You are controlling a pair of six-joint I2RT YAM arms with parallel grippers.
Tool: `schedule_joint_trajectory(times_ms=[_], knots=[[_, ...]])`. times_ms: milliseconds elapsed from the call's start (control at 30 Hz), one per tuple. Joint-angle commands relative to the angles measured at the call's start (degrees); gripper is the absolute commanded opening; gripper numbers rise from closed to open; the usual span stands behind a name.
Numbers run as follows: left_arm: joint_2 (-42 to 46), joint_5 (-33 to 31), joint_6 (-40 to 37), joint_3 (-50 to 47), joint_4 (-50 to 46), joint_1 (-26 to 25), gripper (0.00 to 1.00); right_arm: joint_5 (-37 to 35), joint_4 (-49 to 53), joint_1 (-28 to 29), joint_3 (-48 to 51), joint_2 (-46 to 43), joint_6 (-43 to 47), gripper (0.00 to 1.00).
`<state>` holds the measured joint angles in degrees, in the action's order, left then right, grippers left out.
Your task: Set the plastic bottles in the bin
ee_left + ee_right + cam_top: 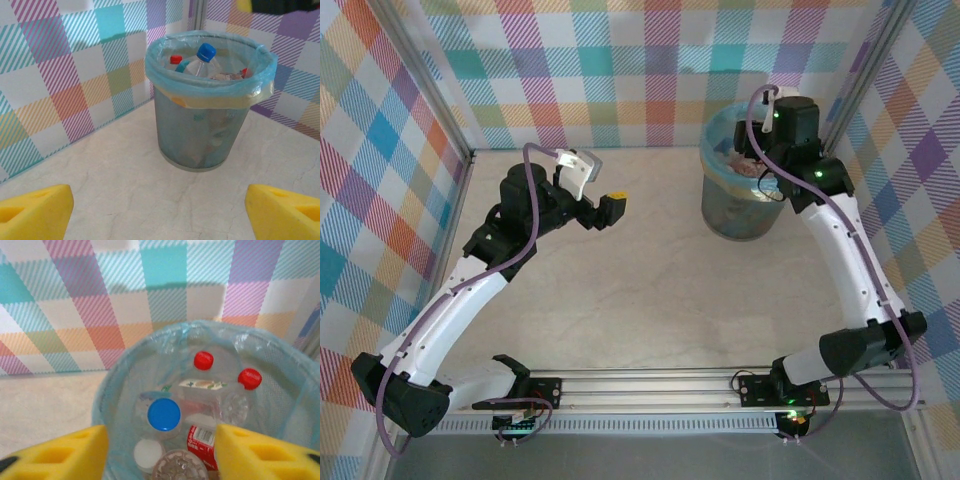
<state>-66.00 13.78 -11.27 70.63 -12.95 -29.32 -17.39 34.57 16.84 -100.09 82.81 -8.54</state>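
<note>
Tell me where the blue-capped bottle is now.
The blue-capped bottle is inside the bin at the far right of the table, below the right gripper, cap up, with two red-capped bottles beyond it in the right wrist view.

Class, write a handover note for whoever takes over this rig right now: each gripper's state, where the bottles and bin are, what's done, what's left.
Left gripper: open, empty, pointing at the bin.
Right gripper: open, empty, above the bin's mouth.
Plastic bottles: every one I can see lies inside the bin, among them a blue-capped bottle and a red-capped bottle.
Done: those bottles are binned.
Left: probably just pulling the right arm back, but check for stragglers first.
</note>
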Motion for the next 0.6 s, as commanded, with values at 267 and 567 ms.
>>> schedule_joint_trajectory(times_ms=[267,567], knots=[[-0.6,-8.8,5.7,-1.3,0.2,2.0,0.88,9.5,2.3,-3.8,-3.9,12.4,-4.2,0.19],[2.5,-17.6,11.3,-3.7,-0.1,6.4,0.88,11.2,9.5,-3.8,-15.5,8.1,-5.1,0.53]])
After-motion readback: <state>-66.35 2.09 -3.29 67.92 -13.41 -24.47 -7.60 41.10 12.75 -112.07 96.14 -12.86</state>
